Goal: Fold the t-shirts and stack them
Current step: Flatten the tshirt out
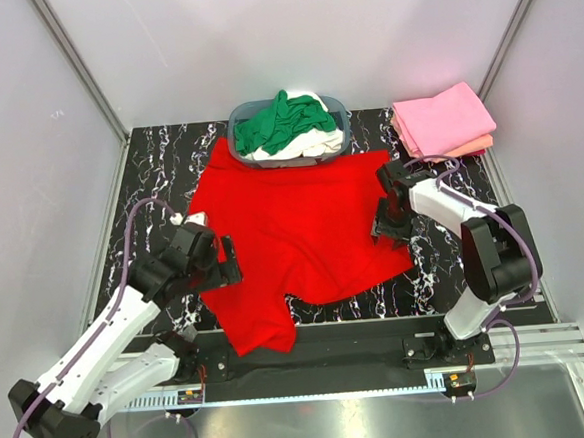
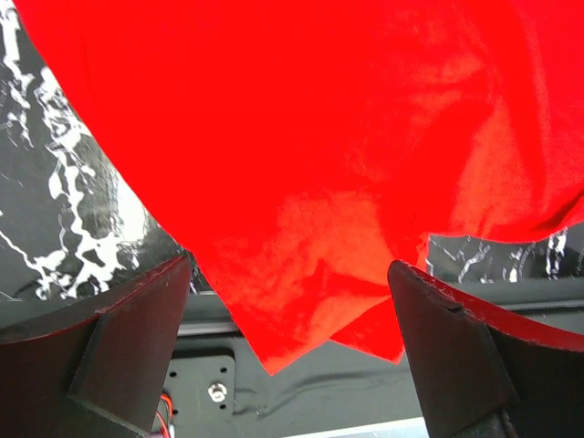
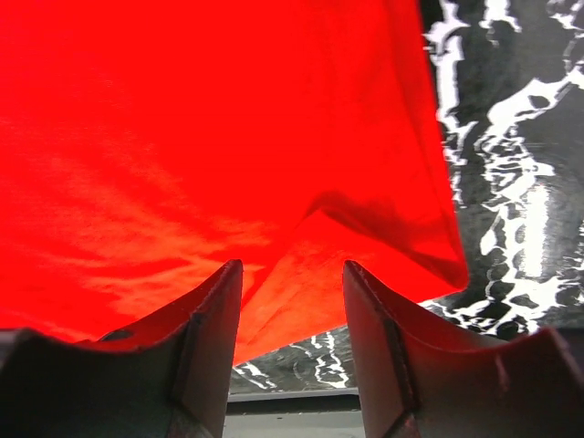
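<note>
Left gripper (image 2: 290,274) stands wide open over the left edge of one red shirt (image 1: 292,219), which lies spread on the table (image 1: 158,168). Right gripper (image 3: 292,269) is half open over the shirt, just inside its right edge. Only the top view shows one basket (image 1: 336,106) holding one green shirt (image 1: 280,120) and one white shirt (image 1: 312,143). It also shows one pink shirt (image 1: 445,118) stacked on one salmon shirt (image 1: 474,146).

From above, cannot see the fingertips of the right tool (image 1: 383,225), tucked under its own wrist. Only slivers to see of the white t-shirt (image 1: 319,144) under the green t-shirt (image 1: 280,123) in the basket (image 1: 339,105), and of the salmon t-shirt (image 1: 475,147) beneath the pink t-shirt (image 1: 443,118). Cannot follow the red t-shirt (image 1: 293,229) past either wrist view's edges.
</note>
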Motion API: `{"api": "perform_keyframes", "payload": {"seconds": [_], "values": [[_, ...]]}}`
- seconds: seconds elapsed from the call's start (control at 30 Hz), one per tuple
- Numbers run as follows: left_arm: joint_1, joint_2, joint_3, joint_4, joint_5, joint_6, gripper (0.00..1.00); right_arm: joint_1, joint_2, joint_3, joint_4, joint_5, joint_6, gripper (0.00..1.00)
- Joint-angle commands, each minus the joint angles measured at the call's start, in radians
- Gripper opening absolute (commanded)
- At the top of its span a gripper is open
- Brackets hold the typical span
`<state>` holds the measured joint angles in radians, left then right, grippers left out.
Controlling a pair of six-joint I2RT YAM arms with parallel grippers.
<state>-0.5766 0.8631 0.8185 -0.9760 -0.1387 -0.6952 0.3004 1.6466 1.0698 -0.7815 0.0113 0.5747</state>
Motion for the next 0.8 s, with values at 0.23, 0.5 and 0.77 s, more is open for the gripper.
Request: {"api": "perform_keyframes", "payload": {"seconds": [0.23, 0.5, 0.77], "values": [[-0.02, -0.142, -0.001, -0.082, -0.002, -0.089, 0.96, 0.008, 0.044, -0.022, 0.011, 0.067, 0.027, 0.47], [-0.023, -0.196, -0.067, -0.115, 0.024, -0.121, 0.93, 0.006, 0.068, -0.044, 0.024, 0.088, 0.022, 0.29], [-0.115, -0.194, -0.127, -0.164, 0.047, -0.185, 0.86, 0.008, -0.089, -0.07, -0.027, 0.121, 0.037, 0.0]]}}
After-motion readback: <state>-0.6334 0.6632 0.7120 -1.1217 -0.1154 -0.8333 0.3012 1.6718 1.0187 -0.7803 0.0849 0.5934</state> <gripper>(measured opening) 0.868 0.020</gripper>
